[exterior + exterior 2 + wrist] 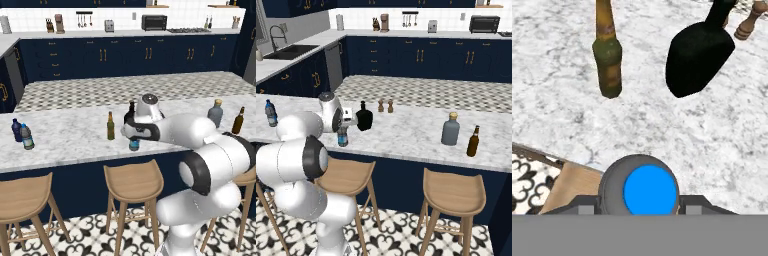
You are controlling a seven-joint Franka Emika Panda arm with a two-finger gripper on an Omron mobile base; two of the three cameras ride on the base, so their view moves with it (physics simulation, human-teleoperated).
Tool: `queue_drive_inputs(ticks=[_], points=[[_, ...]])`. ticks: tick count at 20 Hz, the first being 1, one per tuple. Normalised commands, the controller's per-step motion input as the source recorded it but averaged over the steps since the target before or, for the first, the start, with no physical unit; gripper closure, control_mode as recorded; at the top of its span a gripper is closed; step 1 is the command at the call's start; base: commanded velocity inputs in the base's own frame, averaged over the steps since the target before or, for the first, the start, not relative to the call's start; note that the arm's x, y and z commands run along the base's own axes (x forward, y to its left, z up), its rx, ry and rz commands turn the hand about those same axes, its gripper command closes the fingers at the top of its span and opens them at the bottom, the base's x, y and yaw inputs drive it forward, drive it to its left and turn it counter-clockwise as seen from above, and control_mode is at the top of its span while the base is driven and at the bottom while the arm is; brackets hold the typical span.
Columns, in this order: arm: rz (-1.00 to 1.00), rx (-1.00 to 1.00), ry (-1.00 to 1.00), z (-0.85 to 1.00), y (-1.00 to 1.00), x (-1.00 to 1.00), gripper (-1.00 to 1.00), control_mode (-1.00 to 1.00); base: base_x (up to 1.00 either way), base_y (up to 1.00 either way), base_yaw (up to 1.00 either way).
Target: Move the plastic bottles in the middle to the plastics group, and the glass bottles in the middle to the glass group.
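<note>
Blue-capped water bottle (650, 190), mid-bench (712, 140): fingers (688, 202) closed on its body; grasp step; next, lift toward plastics group (22, 132) at 9 o'clock.

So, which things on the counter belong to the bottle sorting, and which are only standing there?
For the job:
- water bottle, with the hand shut on it
- green bottle
- black bottle
- plastics pair
- grey bottle and brown bottle

Just standing there:
- two shakers
- stools
</note>
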Motion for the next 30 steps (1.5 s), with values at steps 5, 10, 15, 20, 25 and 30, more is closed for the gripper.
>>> queue_drive_inputs(ticks=[5,10,15,20,25,30], points=[[0.14,-0.05,0.03,0.87,1.0,-0.56,1.0,-1.0,0.0,0.0,0.0],[0.23,-0.07,0.16,0.64,1.0,-0.26,1.0,-1.0,0.0,0.0,0.0],[0.27,-0.03,0.08,0.15,1.0,-0.15,1.0,-1.0,0.0,0.0,0.0],[0.25,0.0,-0.02,-0.04,0.98,-0.03,1.0,-1.0,0.0,0.0,0.0],[0.15,0.0,-0.08,-0.08,0.61,0.46,1.0,-1.0,0.0,0.0,0.0],[0.02,0.0,0.03,0.0,0.53,0.78,1.0,-1.0,0.0,0.0,0.0]])
